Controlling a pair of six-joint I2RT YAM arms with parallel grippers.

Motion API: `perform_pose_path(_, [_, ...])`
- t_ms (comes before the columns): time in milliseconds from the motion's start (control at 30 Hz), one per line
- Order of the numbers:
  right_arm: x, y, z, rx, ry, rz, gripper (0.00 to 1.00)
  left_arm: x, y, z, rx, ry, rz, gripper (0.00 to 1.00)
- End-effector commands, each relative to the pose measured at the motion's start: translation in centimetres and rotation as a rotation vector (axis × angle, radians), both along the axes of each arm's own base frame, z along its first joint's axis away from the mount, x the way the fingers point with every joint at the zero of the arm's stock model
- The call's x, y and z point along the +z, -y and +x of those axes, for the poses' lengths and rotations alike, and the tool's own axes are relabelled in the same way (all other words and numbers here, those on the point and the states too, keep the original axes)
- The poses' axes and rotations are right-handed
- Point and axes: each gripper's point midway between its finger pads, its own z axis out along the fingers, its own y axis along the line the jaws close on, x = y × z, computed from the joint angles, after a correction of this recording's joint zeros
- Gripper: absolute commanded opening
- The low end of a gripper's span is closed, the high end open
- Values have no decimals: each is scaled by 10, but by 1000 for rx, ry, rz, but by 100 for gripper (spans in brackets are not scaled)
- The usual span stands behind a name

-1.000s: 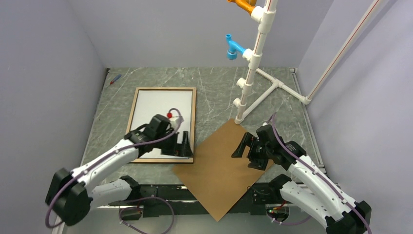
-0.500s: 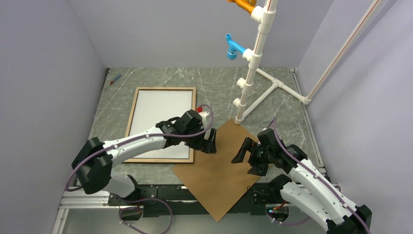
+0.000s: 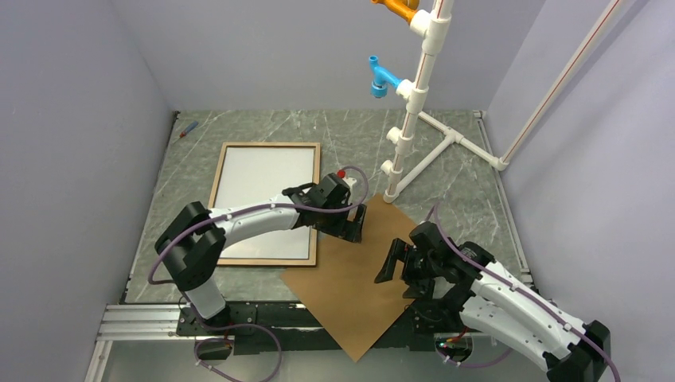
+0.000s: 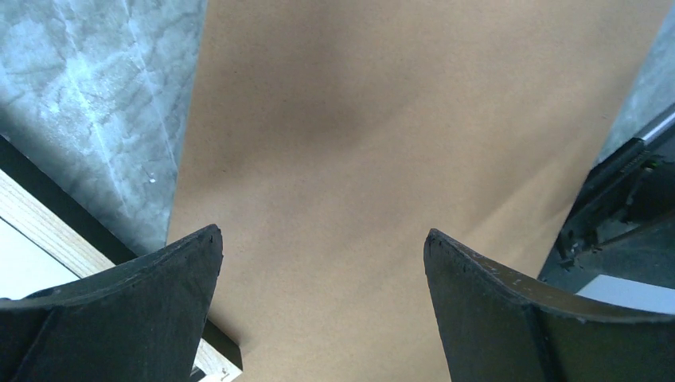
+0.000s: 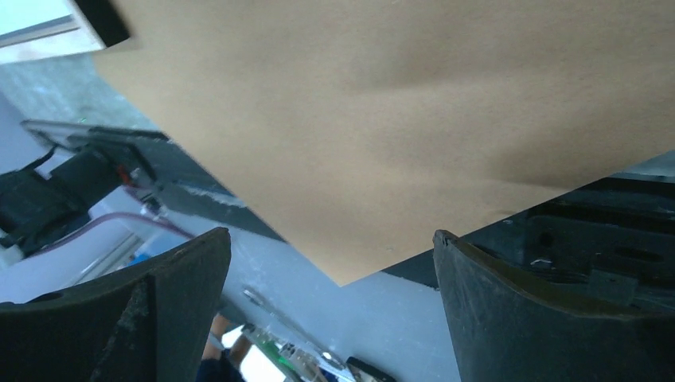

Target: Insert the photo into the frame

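Overhead view of a grey-green marbled table with two robot arms reaching in from the bottom edge.

Left of centre lies one frame, flat, its light wood face up. A plain white sheet fills it. This is probably the photo with its blank back showing, though no print is visible to confirm that.

At lower centre lies one brown backing board, turned like a diamond. Its left corner sits just beside the frame's lower right corner, and its bottom corner hangs past the table's near edge.

The left gripper is over the board's upper corner, its arm crossing the frame's lower right part. Its wrist view shows the gripper spread wide and empty above the board.

The right gripper is over the board's right side. Its wrist view shows the gripper also agape, holding nothing, with the board beyond it.

In the upper right stands one white pipe stand carrying one blue fitting and one orange fitting.

One small red-and-blue tool lies at the table's upper left corner.
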Motion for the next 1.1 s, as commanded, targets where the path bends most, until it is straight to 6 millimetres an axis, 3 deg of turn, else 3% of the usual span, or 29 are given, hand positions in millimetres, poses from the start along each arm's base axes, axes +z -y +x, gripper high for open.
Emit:
perform_pose_path(0, [-12, 15, 10, -63, 34, -110, 100, 4, 1, 13, 0, 51, 34, 99])
perform_pose_path(200, [-21, 49, 28, -201, 123, -263, 100, -3, -11, 17, 24, 56, 42, 99])
perform_pose_path(400, [-40, 58, 25, -272, 87, -299, 100, -16, -22, 28, 30, 51, 55, 99])
perform_pose_path(567, [-47, 71, 22, -307, 82, -340, 100, -23, -17, 36, -18, 57, 44, 99])
perform_pose_path(900, [-69, 67, 17, -304, 6, -358, 100, -42, -12, 56, -43, 60, 129, 99])
perform_pose_path(1067, [-71, 57, 26, -304, 22, -327, 100, -47, -8, 60, -45, 26, 118, 99])
